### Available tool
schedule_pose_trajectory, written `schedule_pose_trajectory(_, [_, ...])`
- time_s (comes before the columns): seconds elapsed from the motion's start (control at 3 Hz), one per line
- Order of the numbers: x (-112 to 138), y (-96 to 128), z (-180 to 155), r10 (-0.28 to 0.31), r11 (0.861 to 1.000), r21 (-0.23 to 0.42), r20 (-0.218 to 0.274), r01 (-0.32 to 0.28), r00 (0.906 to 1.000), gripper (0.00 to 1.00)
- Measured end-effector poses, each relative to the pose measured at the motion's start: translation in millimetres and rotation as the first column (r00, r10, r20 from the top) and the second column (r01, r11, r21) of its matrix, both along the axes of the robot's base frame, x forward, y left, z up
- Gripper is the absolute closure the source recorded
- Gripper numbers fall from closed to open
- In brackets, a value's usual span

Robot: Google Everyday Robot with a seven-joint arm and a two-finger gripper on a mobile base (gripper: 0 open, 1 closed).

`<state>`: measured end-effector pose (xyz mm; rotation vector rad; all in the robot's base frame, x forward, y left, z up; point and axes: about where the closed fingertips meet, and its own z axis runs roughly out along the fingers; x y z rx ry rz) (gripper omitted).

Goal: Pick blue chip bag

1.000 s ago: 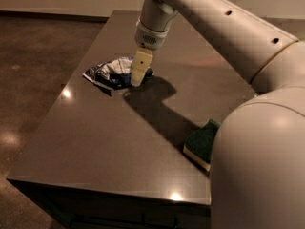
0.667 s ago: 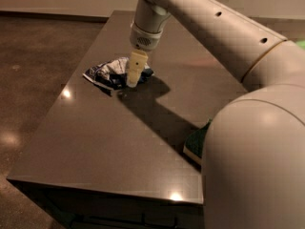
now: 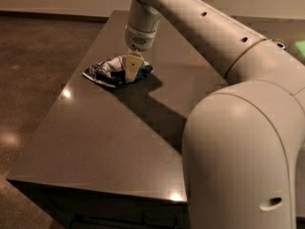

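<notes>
The blue chip bag (image 3: 106,71) is a crumpled dark blue foil bag with white patches. It lies on the dark table (image 3: 114,142) at the far left part of the top. My gripper (image 3: 130,73) hangs straight down from the wrist and sits right at the bag's right half, low over the table. The bag's right end is partly hidden behind the gripper.
My cream arm (image 3: 238,128) fills the right foreground and hides the table's right side. The table's left edge (image 3: 52,109) and front edge drop to a brown floor (image 3: 33,70). A pale wall with a dark base runs along the back.
The gripper has shifted a little left and lower onto the bag. The arm's elbow has swung in and now covers the dark green sponge seen earlier at the right.
</notes>
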<state>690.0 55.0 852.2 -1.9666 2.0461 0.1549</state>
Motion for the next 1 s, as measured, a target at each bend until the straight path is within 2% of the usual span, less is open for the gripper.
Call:
schedule_pose_trajectory(0.33, [-3, -3, 12, 0.015, 1.000, 0.016, -0.011, -0.015, 0.9998, 0.67])
schedule_pose_trajectory(0.67, [-7, -10, 31, 0.016, 0.999, 0.052, -0.004, -0.015, 0.9999, 0.91])
schedule_pose_trajectory(1.0, [-13, -21, 62, 0.022, 0.995, 0.101, 0.018, -0.024, 0.9996, 1.00])
